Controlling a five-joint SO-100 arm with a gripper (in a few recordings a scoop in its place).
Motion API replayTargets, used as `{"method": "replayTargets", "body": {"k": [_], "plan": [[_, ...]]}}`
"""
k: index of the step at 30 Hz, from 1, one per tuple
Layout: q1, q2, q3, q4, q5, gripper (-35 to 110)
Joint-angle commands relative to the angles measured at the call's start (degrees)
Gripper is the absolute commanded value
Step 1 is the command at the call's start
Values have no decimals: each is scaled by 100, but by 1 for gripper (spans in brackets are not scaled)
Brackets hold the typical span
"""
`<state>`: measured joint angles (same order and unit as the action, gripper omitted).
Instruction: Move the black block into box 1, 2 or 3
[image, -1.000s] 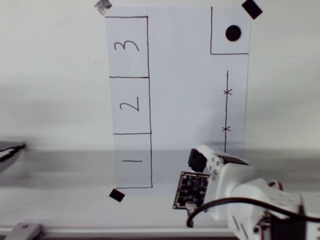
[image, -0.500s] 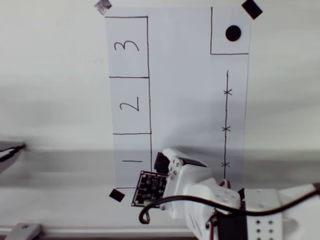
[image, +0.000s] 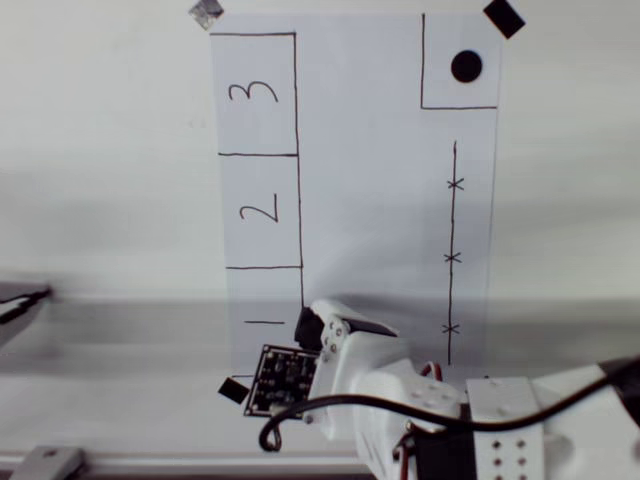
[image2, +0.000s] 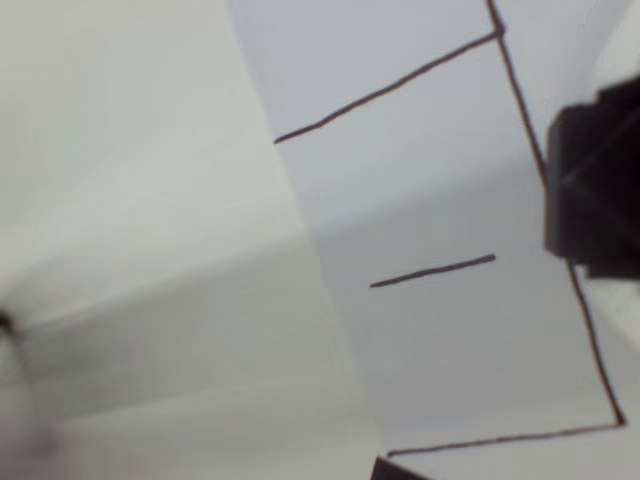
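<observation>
Where the overhead view runs left to right, a black tape square (image: 233, 390) lies at the paper's (image: 370, 200) lower left corner, then the box (image: 265, 320) marked with a dash, its right line overlapped by the black block (image: 307, 329) clamped in the gripper (image: 310, 332), with the round black dot (image: 466, 66) far right.

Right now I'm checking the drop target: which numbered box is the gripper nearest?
Box 1, the lowest in the overhead view; the gripper hangs at its right edge.

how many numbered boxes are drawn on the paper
3, stacked in a column on the sheet's left in the overhead view: box 3 on top, box 2 in the middle, box 1 lowest, partly covered by the arm.
</observation>
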<state>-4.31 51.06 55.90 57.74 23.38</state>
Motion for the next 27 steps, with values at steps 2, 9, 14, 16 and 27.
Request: {"method": "replayTargets", "body": {"k": [2,9,14,16,27], "plan": [[-9,-44,-686,62,62,0],[0,-149,-984,18,202,0],[9,-325,-1239,-176,290,0],[26,-457,-1406,-264,343,0],[114,-844,-1626,-721,396,0]]}}
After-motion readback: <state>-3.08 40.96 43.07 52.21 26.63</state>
